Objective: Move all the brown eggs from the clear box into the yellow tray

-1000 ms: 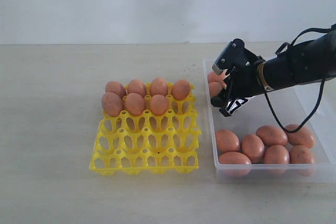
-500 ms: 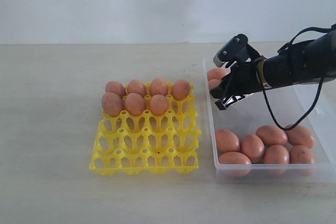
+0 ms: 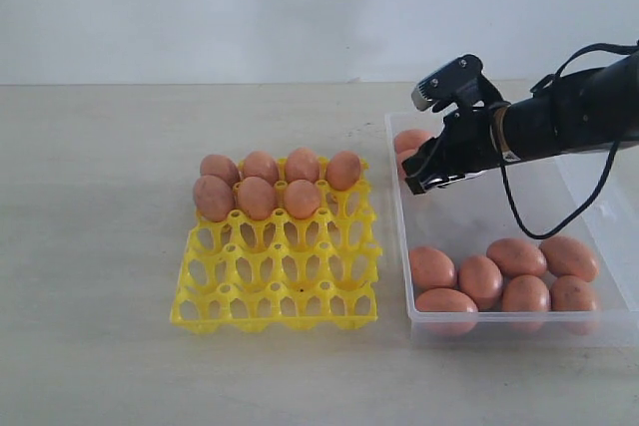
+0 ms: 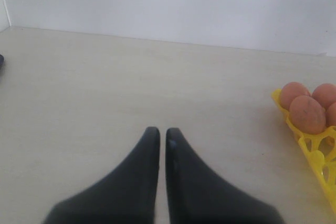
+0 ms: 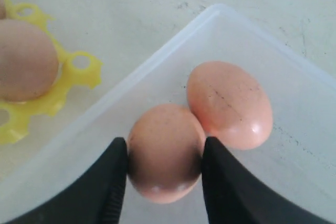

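Hard to see the grasped brown egg (image 5: 164, 156) from outside: mostly hidden behind right gripper (image 3: 424, 175), at far left corner of clear box (image 3: 401, 246). Only an edge of yellow tray (image 3: 280, 286) in the wrist views. Pinched between both right fingers, long axis roughly along them, touching a second egg (image 5: 231, 103). Seven more eggs (image 3: 481, 279) at box's near end; eight eggs (image 3: 258, 197) in tray's two far rows. Left gripper (image 4: 158, 132) clenched on nothing above table (image 4: 105, 77).

Pale beige bench (image 3: 100, 246), matte and faintly streaked, ending at a white wall on the far side. Directly on it: yellow tray (image 3: 280, 281) near the middle, clear box (image 3: 519, 328) just right of it, apart by a narrow gap.
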Controlling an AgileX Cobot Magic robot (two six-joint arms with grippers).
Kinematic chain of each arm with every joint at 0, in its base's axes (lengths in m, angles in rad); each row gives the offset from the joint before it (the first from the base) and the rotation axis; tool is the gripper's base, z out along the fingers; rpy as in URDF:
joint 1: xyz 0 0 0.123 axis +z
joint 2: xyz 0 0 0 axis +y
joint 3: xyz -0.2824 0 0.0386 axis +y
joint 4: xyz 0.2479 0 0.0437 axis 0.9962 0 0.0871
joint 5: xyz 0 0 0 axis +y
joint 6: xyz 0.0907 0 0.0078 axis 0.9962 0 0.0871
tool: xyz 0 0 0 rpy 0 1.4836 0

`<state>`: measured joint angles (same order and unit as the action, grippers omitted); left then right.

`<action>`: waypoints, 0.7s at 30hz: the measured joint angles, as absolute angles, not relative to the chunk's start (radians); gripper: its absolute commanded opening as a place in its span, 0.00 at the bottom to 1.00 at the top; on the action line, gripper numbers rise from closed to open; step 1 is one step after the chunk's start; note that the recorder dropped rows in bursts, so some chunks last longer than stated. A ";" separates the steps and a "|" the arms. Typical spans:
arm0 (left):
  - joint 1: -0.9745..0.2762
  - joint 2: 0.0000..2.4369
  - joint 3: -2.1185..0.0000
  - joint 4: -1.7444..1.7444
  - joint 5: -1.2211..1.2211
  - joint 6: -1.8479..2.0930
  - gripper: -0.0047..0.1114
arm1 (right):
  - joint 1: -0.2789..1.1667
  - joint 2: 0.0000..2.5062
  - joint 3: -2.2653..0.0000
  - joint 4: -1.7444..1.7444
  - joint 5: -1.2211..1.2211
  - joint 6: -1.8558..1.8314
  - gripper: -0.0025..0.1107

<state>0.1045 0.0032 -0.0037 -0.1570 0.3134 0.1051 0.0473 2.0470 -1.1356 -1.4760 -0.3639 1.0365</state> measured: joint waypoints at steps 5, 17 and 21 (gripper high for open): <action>0.104 0.003 -0.004 -0.157 0.313 0.105 0.08 | 0.047 2.015 -1.136 -1.617 -0.356 1.202 0.22; 0.104 0.003 -0.004 -0.157 0.313 0.105 0.08 | 0.047 1.993 -1.136 -1.623 -0.358 1.307 0.60; 0.104 0.003 -0.004 -0.157 0.313 0.105 0.08 | 0.047 1.993 -1.136 -1.590 -0.360 1.309 0.50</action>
